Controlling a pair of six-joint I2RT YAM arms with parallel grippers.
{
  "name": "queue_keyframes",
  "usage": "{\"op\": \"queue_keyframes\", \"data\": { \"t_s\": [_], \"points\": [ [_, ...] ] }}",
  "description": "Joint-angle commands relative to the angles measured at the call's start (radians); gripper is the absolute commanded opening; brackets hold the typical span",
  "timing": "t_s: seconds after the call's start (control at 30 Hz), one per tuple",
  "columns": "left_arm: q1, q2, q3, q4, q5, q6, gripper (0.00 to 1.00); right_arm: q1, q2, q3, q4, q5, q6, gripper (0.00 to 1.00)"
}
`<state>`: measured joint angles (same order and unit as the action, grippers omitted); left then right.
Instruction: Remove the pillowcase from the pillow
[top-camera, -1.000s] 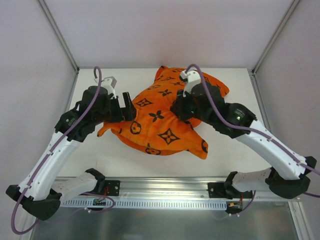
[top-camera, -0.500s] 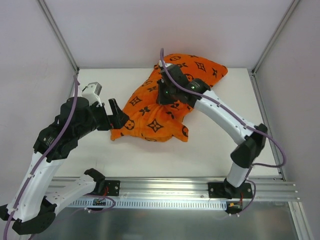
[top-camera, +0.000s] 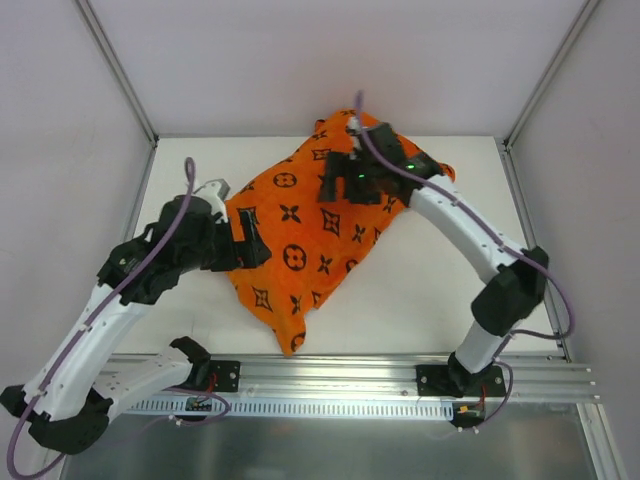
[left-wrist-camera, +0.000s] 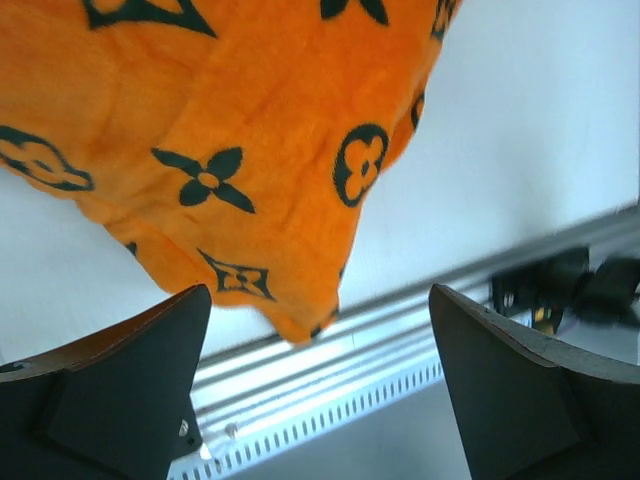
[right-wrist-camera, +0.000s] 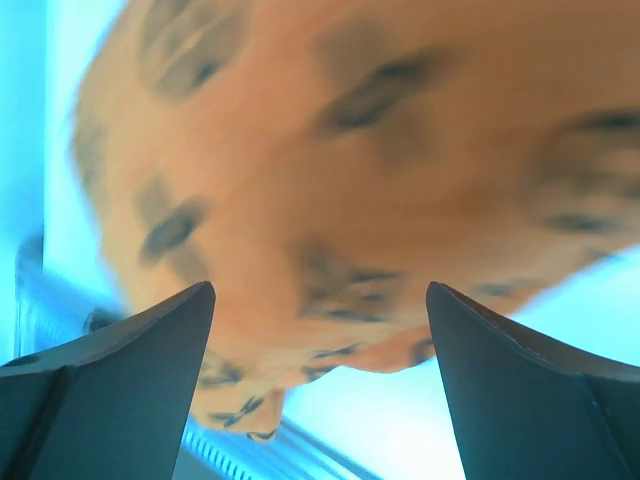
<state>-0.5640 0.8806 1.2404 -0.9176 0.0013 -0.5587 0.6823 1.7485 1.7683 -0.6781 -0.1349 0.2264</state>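
- The pillowcase (top-camera: 310, 240) has dropped out of the right gripper (top-camera: 331, 180), whose jaws were pinched on it a moment ago and now stand wide; the cloth, bunched before, has spread out long across the table (top-camera: 440, 270)
- Hidden: the pillow never shows, orange cover all over, and I cannot tell whether it sits inside; the far corner of the fabric is masked by the right arm; the right wrist view is a blur, motifs smeared
- Left gripper (top-camera: 247, 236) sits at the cloth's left edge, fingers far apart, nothing between them; its wrist view shows the orange sheet (left-wrist-camera: 230, 120) beyond the fingertips, apart from them
- Right gripper hovers over the upper part of the cloth, forearm reaching in from the right, elbow bent high by the table's right side; empty, jaws gaping
- Long axis runs diagonally, far right corner to a pointed tip at near left; that tip lies close to the aluminium rail (top-camera: 340, 375)
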Motion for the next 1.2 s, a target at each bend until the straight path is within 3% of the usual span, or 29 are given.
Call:
{"op": "queue_keyframes", "data": {
  "t_s": [0.0, 0.33, 0.6, 0.7, 0.8, 0.83, 0.87, 0.9, 1.0, 1.17],
  "points": [
    [-0.155, 0.05, -0.062, -0.003, 0.007, -0.101, 0.93, -0.173, -0.185, -0.194, 0.068, 0.073, 0.048, 0.92],
    [-0.534, 0.202, -0.182, 0.037, -0.133, -0.314, 0.96, -0.41, -0.398, -0.545, 0.069, 0.103, 0.05, 0.93],
    [-0.597, 0.435, -0.246, 0.1, -0.276, -0.389, 0.99, -0.478, -0.48, -0.633, 0.069, 0.08, 0.016, 0.94],
    [-0.596, 0.477, -0.285, 0.099, -0.382, -0.489, 0.92, -0.487, -0.497, -0.659, 0.069, 0.075, 0.002, 0.94],
    [-0.596, 0.512, -0.291, 0.099, -0.467, -0.558, 0.68, -0.491, -0.5, -0.688, 0.069, 0.069, -0.004, 0.94],
    [-0.594, 0.518, -0.277, 0.1, -0.506, -0.56, 0.27, -0.491, -0.498, -0.696, 0.068, 0.063, -0.005, 0.94],
    [-0.582, 0.531, -0.266, 0.097, -0.515, -0.557, 0.07, -0.489, -0.494, -0.71, 0.069, 0.058, -0.007, 0.94],
    [-0.565, 0.528, -0.256, 0.095, -0.512, -0.535, 0.0, -0.489, -0.491, -0.716, 0.069, 0.057, -0.007, 0.94],
    [-0.493, 0.418, -0.234, 0.089, -0.459, -0.489, 0.0, -0.494, -0.492, -0.734, 0.069, 0.046, -0.007, 0.94],
    [-0.314, 0.064, -0.234, 0.088, -0.373, -0.383, 0.0, -0.53, -0.509, -0.739, 0.077, -0.002, -0.007, 0.95]
  ]
}}
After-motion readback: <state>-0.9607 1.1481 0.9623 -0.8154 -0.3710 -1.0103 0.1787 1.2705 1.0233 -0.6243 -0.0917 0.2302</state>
